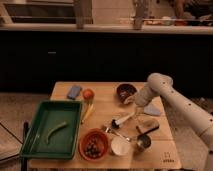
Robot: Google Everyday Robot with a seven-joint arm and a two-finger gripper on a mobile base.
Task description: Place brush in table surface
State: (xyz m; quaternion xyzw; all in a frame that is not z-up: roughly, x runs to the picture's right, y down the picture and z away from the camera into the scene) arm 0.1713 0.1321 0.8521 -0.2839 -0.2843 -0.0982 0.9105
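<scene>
The brush (124,120) lies on the table surface (107,105), right of the middle. Its dark head points to the lower left and its pale cream handle runs up to the right. My gripper (137,103) is at the end of the white arm that comes in from the right. It hangs just above and to the right of the handle's upper end, next to a dark bowl (126,92). I cannot see whether it touches the brush.
A green tray (35,131) with a green item sits at the left. A yellow banana (89,113), an orange fruit (88,94) and a blue sponge (74,91) lie nearby. An orange bowl (94,145), white cup (120,146), metal cup (143,143), fork (113,132) and pale cloth (152,109) crowd the front right.
</scene>
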